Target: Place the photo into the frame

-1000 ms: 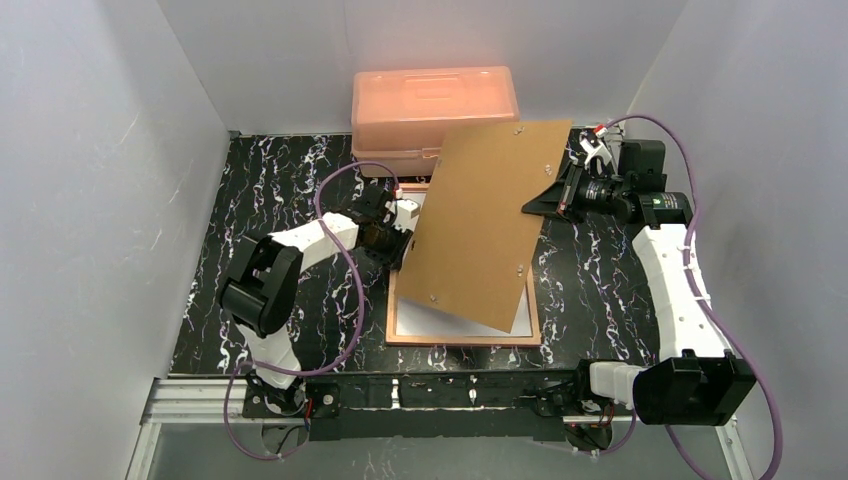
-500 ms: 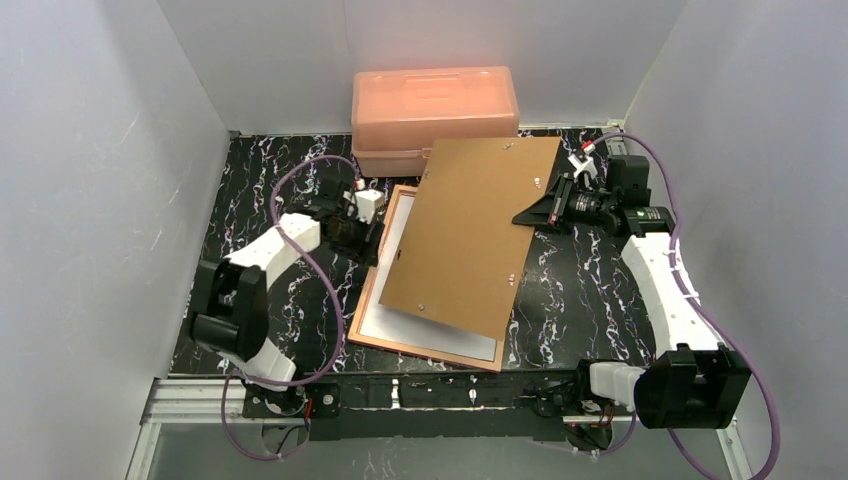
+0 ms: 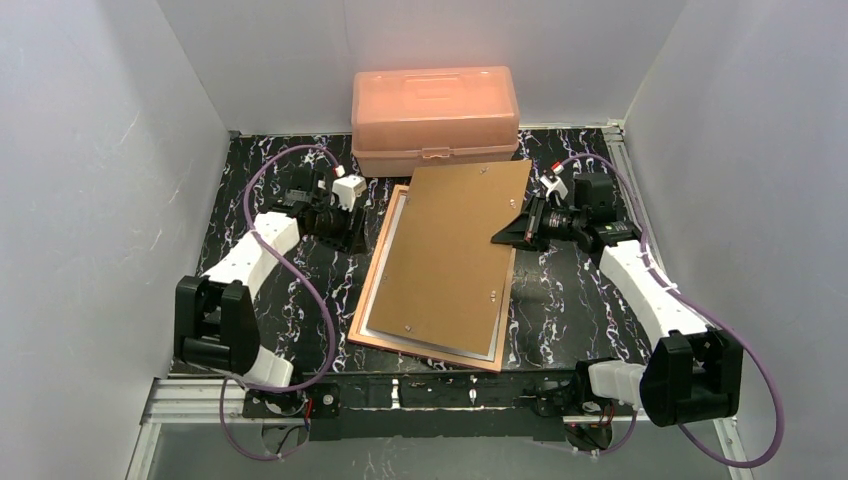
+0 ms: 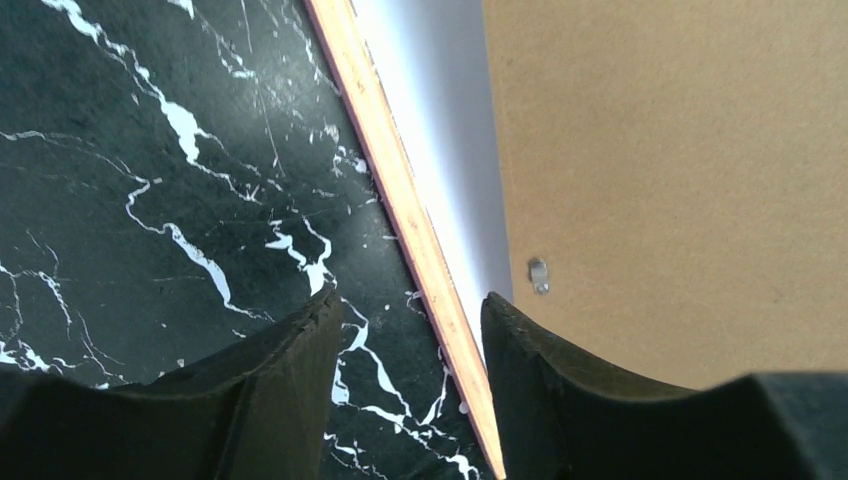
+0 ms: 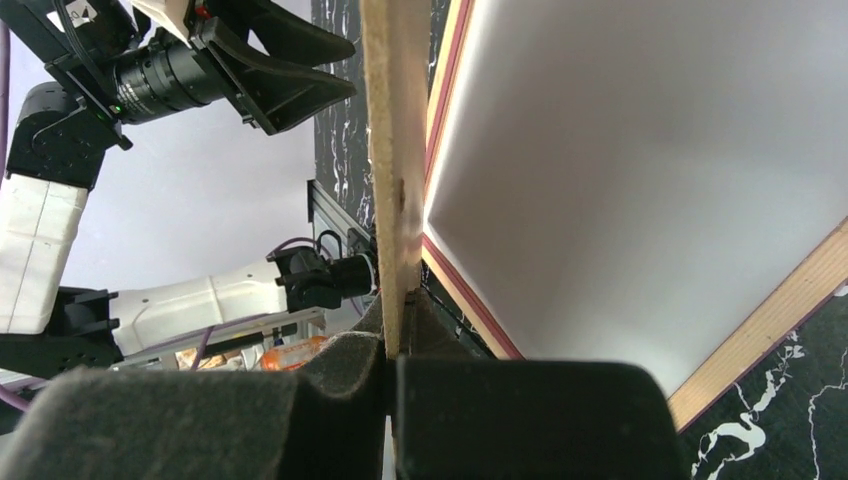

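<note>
Over photo (image 4: pixel 440 110) in frame (image 4: pixel 387 180) — backing board (image 3: pixel 450 250)

board (image 3: pixel 450 255): sits over my frame (image 3: pixel 425 355), right gripper (image 3: pixel 503 233) at its right edge
left gripper (image 3: pixel 350 235): beside the frame, looks apart to me

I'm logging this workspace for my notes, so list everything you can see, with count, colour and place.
backing board: one, brown, over the frame, right edge raised
frame: one, tan-orange back up, table centre
photo: one, white reverse up, inside the frame
lidded box: one, salmon pink, back of table
table: one, black marble with white veins
left gripper: one, black, open, at the frame's left edge
right gripper: one, black, shut on the backing board's right edge
</note>
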Motion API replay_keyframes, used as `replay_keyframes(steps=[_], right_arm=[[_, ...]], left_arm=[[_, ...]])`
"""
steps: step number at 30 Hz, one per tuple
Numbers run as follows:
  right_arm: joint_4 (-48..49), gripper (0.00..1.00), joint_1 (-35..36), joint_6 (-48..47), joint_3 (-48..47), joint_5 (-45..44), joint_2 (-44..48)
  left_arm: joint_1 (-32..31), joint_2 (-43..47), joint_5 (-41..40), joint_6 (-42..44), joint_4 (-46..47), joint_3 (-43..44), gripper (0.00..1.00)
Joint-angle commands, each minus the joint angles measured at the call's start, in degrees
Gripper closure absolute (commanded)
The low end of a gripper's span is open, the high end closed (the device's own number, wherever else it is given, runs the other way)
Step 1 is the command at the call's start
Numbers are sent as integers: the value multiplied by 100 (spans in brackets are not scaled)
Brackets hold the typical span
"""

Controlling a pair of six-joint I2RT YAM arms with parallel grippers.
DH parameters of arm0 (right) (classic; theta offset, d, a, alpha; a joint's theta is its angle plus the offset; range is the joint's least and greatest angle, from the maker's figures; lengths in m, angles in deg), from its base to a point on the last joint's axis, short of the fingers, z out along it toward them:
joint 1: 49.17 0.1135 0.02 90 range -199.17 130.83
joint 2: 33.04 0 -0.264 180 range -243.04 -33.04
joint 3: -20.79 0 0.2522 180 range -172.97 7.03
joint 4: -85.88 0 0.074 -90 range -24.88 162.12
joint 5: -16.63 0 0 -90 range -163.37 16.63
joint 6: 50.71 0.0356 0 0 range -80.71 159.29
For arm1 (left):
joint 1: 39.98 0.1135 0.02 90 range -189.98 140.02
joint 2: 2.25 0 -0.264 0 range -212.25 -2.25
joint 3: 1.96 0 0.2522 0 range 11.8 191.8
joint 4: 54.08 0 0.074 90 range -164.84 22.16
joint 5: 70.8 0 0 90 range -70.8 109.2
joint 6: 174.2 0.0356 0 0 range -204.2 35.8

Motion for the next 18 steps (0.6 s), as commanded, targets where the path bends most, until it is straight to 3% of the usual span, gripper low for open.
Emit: replay_keyframes(steps=[1,7,18], right_arm=[[896,99,36,233,119,121,-35],[1273,99,40,361,509,92,-115],[1817,99,49,565,780,263,-441]], left_arm=[[43,-137,66,250,-122,-166,52],[43,-382,44,454,-30,-271,65],[34,-870,-8,490,58,-343,75]])
